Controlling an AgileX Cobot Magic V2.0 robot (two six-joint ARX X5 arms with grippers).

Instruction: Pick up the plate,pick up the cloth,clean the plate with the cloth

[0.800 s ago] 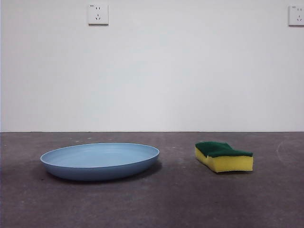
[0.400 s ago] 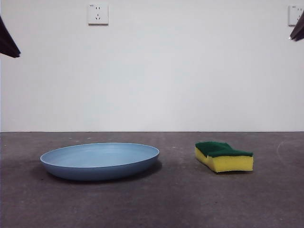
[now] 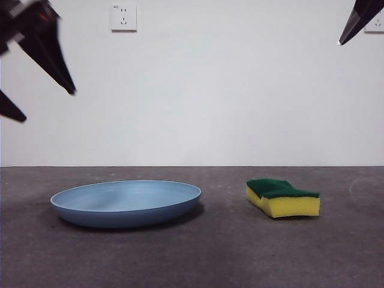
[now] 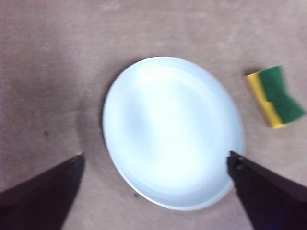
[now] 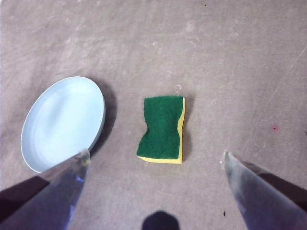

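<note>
Two things lie on the dark grey bench [image 3: 192, 252] in the front view: the wide, shallow, round light-blue plastic plate [image 3: 126, 203] to the left and, well apart from it to the right, the cloth [image 3: 282, 197], a small rectangular sponge of yellow foam with a dark green scouring layer on top and a pinched waist. Both rest flat on the bench. High at the upper left, the left tool [image 3: 42, 102] shows as two black pointed jaws, spread apart, above the plate and clear of it. At the upper right corner a single black tip of the right tool [image 3: 359, 21] is in view, high above the cloth and slightly right of it. A white wall socket [image 3: 123, 17] sits on the wall behind.

From the left wrist view, the left tool [image 4: 156, 155] hangs over the plate [image 4: 172, 132] with its jaws wide apart, their tips near the plate's opposite rims without touching it. The cloth [image 4: 276, 96] lies beyond, off to one side.

From the right wrist view, the right tool [image 5: 156, 155] has its jaws wide apart above the bench [image 5: 216, 57], empty. The cloth [image 5: 161, 129] lies green side up between the two jaw tips and slightly ahead of them, well below. The plate [image 5: 62, 122] sits beside the cloth, close to one jaw tip.
</note>
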